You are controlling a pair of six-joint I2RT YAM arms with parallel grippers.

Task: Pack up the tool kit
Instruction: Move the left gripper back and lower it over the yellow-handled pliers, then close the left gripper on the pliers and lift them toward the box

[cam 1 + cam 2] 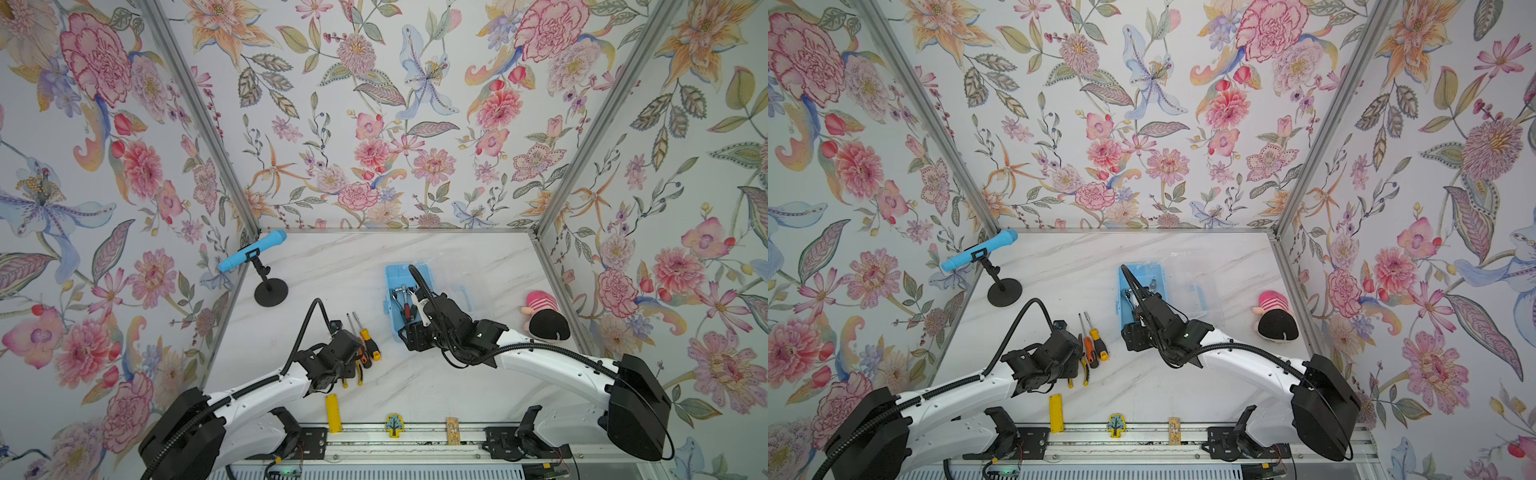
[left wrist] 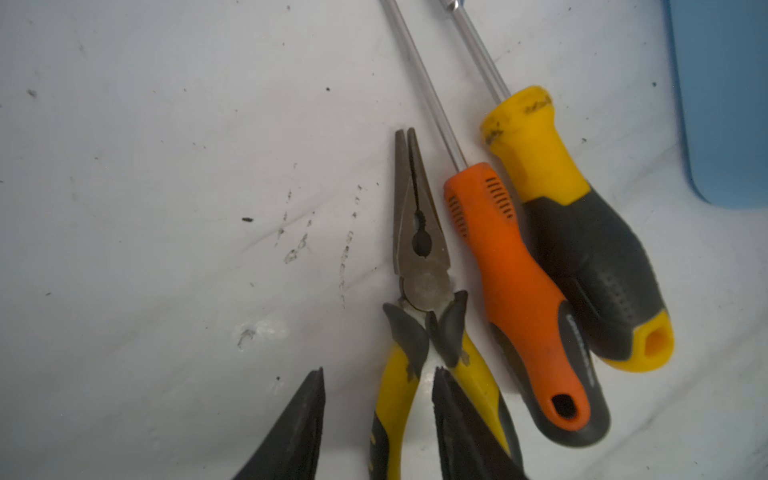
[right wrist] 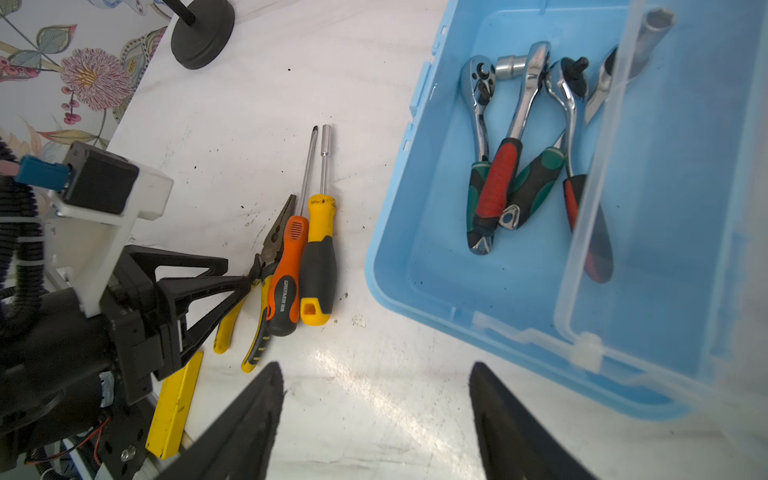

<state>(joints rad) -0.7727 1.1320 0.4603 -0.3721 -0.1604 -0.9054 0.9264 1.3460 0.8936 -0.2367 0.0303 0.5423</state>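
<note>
The light-blue box (image 1: pixel 390 275) (image 3: pixel 399 232) stands open mid-table, its clear lid (image 3: pixel 590 208) folded back. Several ratchet wrenches (image 3: pixel 498 174) lie inside it. Left of the box, yellow-handled pliers (image 2: pixel 419 249) (image 3: pixel 274 237), an orange screwdriver (image 2: pixel 515 282) (image 1: pixel 365 359) and a yellow screwdriver (image 2: pixel 582 232) (image 1: pixel 370 343) lie side by side on the table. My left gripper (image 2: pixel 379 372) is low over the pliers and open. One yellow handle lies between its fingers with a gap showing beside it. My right gripper (image 3: pixel 376 370) hangs open over bare table beside the box's near corner, holding nothing.
A flat yellow bar (image 1: pixel 333 413) (image 3: pixel 174 411) lies at the front edge, beside a tree-shaped piece (image 1: pixel 393 425) and a small card (image 1: pixel 452 430). A blue microphone (image 1: pixel 253 251) on a black stand (image 1: pixel 271 293) is back left. A plush toy (image 1: pixel 544 316) lies by the right wall.
</note>
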